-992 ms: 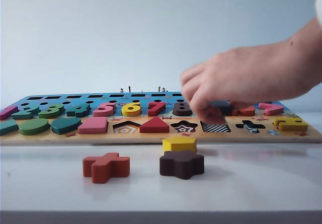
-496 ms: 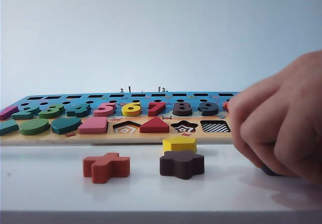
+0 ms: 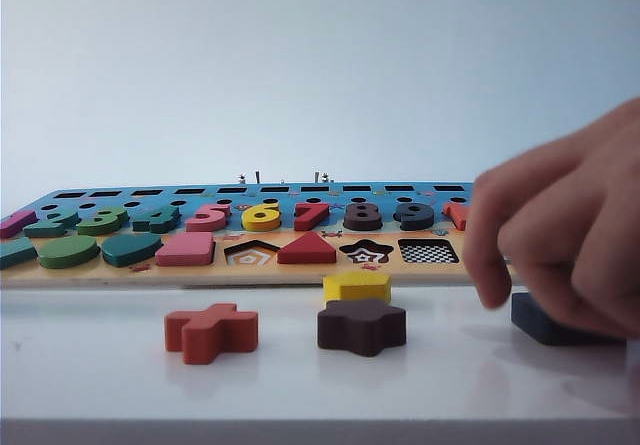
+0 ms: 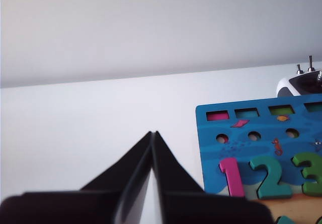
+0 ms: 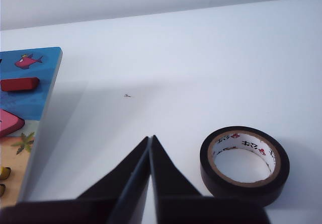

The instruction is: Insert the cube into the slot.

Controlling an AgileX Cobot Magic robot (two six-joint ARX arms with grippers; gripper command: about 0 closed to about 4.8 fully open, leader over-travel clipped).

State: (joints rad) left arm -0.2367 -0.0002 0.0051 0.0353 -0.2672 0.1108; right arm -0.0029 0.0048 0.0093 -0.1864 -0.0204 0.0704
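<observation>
Navy cube [image 3: 552,320] is now lying right of the slot [image 3: 428,252], released by a person's hand [image 3: 565,240]; left gripper [image 4: 152,133] and right gripper [image 5: 150,138] are sitting pressed together, off the board.

We see a person's hand [image 3: 565,230] hovering low over the navy cube [image 3: 553,320], blocking it from above. The checkered slot [image 3: 428,252] lies uncovered. Bare tabletop [image 3: 100,365] spreads ahead of both shut end effectors [image 4: 152,133] [image 5: 150,137]; a tape roll [image 5: 245,165] sits beside the right one.
</observation>
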